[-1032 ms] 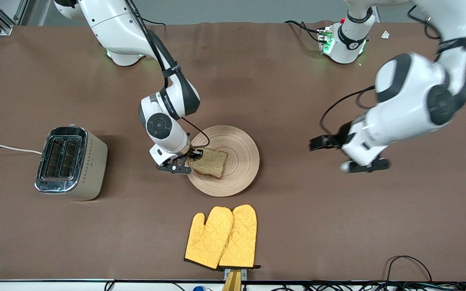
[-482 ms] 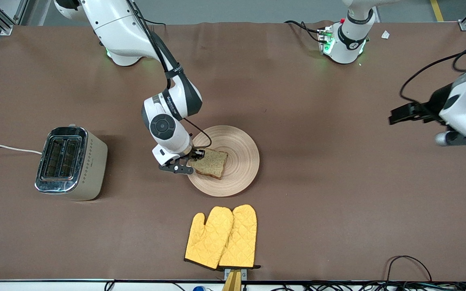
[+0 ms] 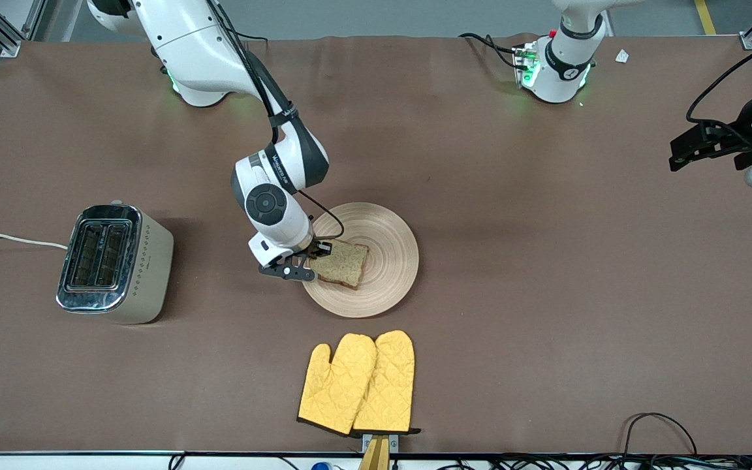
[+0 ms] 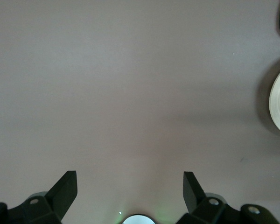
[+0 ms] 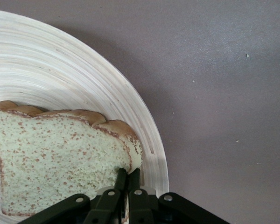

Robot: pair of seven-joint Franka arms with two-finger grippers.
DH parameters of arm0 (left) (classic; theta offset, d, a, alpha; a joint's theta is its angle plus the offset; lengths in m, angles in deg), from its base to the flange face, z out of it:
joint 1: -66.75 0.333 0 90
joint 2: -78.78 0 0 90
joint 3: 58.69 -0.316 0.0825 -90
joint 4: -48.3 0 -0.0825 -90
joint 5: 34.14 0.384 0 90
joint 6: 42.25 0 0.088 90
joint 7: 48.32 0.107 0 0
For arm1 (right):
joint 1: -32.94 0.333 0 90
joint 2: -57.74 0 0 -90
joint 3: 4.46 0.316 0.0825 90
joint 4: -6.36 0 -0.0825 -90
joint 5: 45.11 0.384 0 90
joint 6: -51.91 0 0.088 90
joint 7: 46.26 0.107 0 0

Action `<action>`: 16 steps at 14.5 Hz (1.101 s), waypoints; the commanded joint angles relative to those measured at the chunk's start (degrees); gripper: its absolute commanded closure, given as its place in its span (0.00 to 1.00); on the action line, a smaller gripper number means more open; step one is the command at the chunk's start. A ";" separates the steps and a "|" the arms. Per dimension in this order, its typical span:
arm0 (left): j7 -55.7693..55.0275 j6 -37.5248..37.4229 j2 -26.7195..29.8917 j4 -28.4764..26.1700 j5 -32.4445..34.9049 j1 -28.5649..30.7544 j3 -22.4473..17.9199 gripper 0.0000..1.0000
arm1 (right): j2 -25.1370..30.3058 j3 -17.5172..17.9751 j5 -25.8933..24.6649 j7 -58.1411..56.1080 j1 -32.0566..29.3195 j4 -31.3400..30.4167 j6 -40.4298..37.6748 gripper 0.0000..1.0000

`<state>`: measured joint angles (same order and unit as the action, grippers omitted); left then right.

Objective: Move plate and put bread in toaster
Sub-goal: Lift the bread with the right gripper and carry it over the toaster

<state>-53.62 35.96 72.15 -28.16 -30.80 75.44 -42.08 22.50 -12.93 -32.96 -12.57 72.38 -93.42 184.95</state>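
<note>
across the table in the front view, the right gripper (image 3: 314,259) pinches the bread (image 3: 343,262) at its edge on the plate (image 3: 389,261); the toaster (image 3: 113,263) stands toward the right arm's end, yellow oven mitts (image 3: 358,383) nearer the camera. the left gripper (image 3: 719,147) hangs over the left arm's end of the table. left wrist view: fingers (image 4: 64,189) spread wide over bare table (image 4: 130,93). right wrist view: fingers (image 5: 120,179) clamped on the bread's crust.
</note>
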 commanded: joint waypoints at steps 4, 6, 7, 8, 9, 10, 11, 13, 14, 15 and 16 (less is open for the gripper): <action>0.64 -0.07 -0.22 0.26 -0.09 0.09 -0.78 0.00 | -0.98 -0.32 -0.11 0.06 -0.59 8.00 -11.61 0.99; 0.64 0.02 -0.31 0.34 -0.18 -0.08 -1.49 0.00 | -0.02 -0.67 -0.37 -0.03 -1.99 12.22 -19.87 0.99; 0.64 0.02 0.12 0.43 -0.01 -0.69 -1.75 0.00 | 0.25 -0.76 -2.28 -0.20 -3.13 14.94 -24.35 0.99; 0.56 0.02 0.83 0.43 0.17 -2.61 -3.15 0.00 | 1.12 -0.76 -6.91 -1.08 -4.18 18.01 -29.79 0.99; 0.64 0.11 1.70 0.09 0.17 -6.02 -6.55 0.00 | 1.65 -0.68 -10.27 -1.26 -5.24 20.39 -34.37 0.99; 1.17 0.19 1.80 -0.09 -0.09 -9.80 -11.64 0.00 | 2.36 -0.76 -13.17 -1.35 -5.42 21.37 -37.55 0.99; 1.95 0.19 2.32 -0.62 -0.61 -11.93 -15.17 0.00 | 3.75 -0.85 -16.59 -1.70 -5.60 21.64 -40.19 0.99; 2.58 1.50 3.99 -3.07 -0.79 -12.65 -16.17 0.00 | 5.78 -1.02 -22.49 -4.67 -6.91 21.73 -45.64 0.99; 2.58 2.47 5.39 -5.00 -0.80 -12.65 -16.17 0.00 | 6.22 -1.37 -24.78 -6.86 -7.79 21.82 -48.54 0.99; 2.58 3.61 7.06 -7.63 -0.88 -12.48 -16.17 0.00 | 6.40 -1.90 -26.89 -8.89 -8.75 22.43 -50.48 0.99; 2.58 4.49 8.55 -9.65 -0.88 -12.30 -16.08 0.00 | 7.01 -2.78 -29.44 -11.08 -9.46 23.74 -52.42 0.99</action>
<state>-51.73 37.53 75.70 -31.11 -30.99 63.41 -57.67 28.18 -15.13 -58.11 -19.66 64.72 -70.57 135.57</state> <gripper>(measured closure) 0.000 0.965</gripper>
